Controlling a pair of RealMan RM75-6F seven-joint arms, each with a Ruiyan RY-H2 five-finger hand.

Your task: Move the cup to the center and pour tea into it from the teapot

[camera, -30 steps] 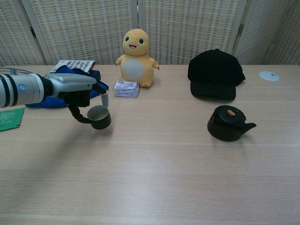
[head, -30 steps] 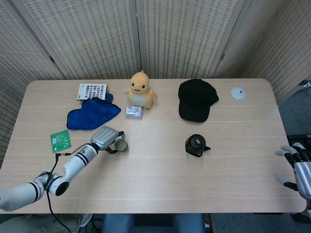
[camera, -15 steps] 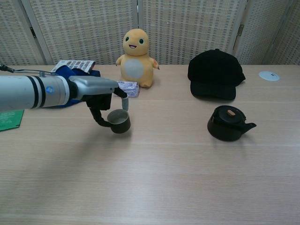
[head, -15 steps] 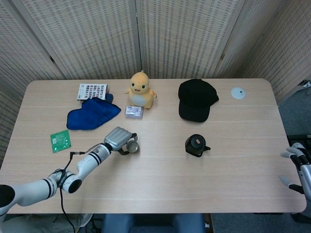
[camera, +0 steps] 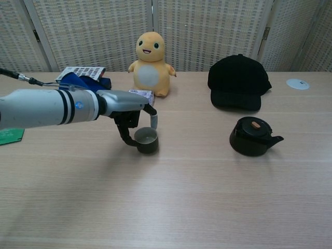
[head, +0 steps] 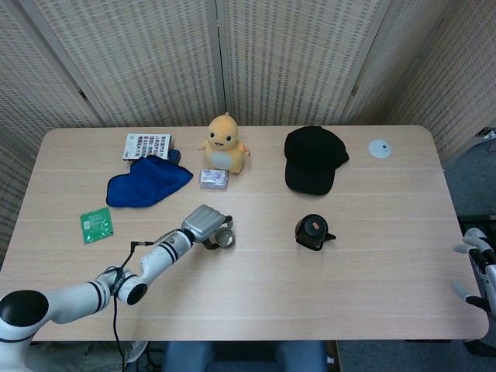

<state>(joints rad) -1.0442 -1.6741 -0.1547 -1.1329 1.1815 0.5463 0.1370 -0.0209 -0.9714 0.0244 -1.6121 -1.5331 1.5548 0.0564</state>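
Observation:
A small dark cup (head: 224,238) (camera: 146,140) is left of the table's middle, low over or on the tabletop; I cannot tell which. My left hand (head: 205,224) (camera: 127,107) grips it from the left, fingers hooked round its rim and side. The black teapot (head: 313,232) (camera: 253,136) stands upright to the right of the cup, lid on, spout pointing right, with nothing touching it. My right hand (head: 477,260) shows only partly at the table's right edge in the head view, fingers spread and empty. The chest view does not show it.
Along the back stand a yellow plush toy (head: 223,143), a black cap (head: 312,159) and a white disc (head: 379,149). At back left lie a blue cloth (head: 147,180), a colour chart (head: 146,146), a small packet (head: 213,179) and a green card (head: 97,225).
My left hand has carried the cup to the right, toward the table's middle and the teapot. My right hand has slid further out of the head view at the right edge.

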